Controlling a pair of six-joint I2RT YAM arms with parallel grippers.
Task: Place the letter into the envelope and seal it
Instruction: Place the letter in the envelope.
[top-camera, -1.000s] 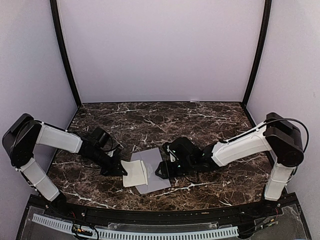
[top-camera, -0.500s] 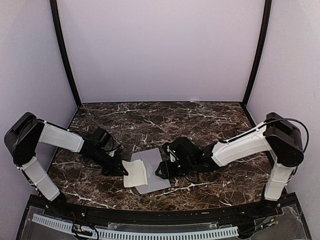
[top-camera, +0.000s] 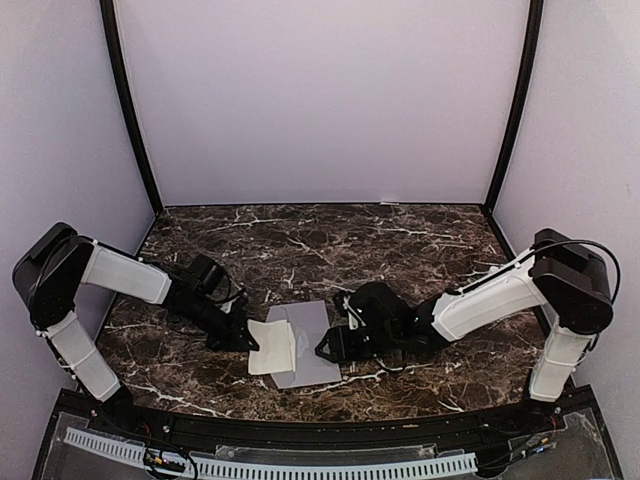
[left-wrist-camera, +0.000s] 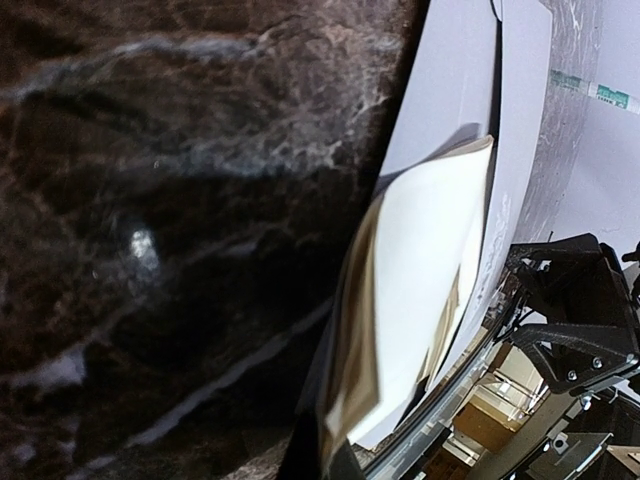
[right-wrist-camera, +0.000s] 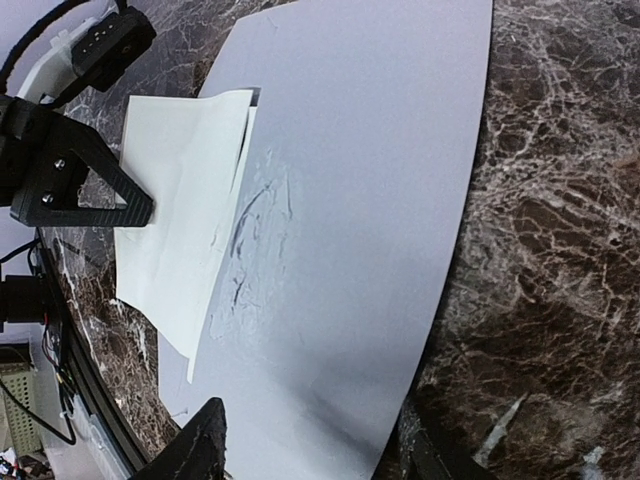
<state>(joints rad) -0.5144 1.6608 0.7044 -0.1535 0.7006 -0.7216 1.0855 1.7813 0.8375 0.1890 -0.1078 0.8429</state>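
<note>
1. Near part of the counter: the envelope lies flat, its long axis running near to far, slightly skewed. Its mouth appears to face left.
2. The folded letter, plain side up, lies on the envelope's left part and overhangs its left edge. Its long axis is roughly parallel to the envelope's, and its leading edge points right.
3. The left end effector is closed on the letter's left edge.
4. The right end effector is at the envelope's right side, fingers spread, gripping nothing.
5. Step in hand, as judged: insertion. How deep the letter sits cannot be told.
6. Next move calls for a level push rightward with the envelope steadied. Sealing is not yet done.
</note>
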